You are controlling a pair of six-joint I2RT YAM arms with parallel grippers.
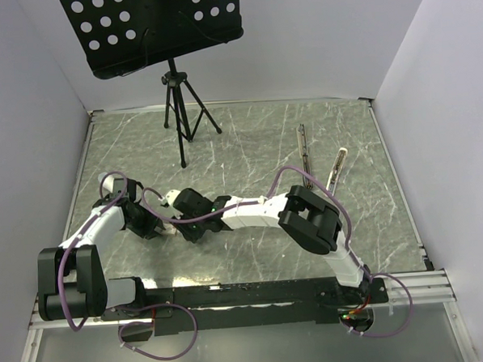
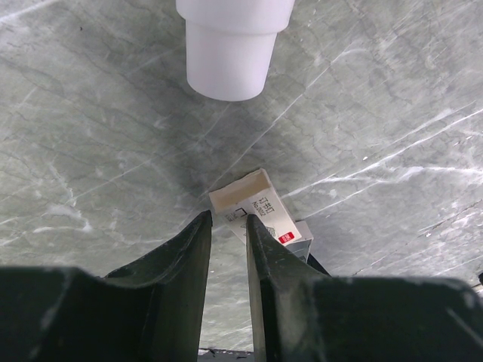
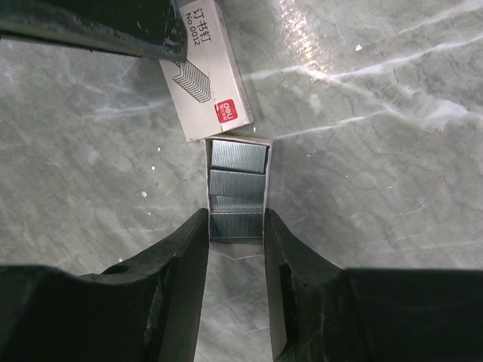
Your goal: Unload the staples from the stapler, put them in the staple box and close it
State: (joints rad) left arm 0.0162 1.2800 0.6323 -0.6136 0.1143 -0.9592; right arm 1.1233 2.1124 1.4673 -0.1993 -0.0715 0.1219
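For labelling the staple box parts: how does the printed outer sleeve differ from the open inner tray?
The outer sleeve is closed white card with a staple drawing and a red label; the inner tray is open, showing grey staples. The outer sleeve lies slanted in the right wrist view; the inner tray runs straight into the right gripper. Both rest on the grey marbled table.

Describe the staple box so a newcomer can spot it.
On the grey marbled table, look left of centre, where the left gripper and right gripper meet. The staple box lies between them: white with a red label, tray slid out showing grey staples, unlike the plain white cylinder nearby.
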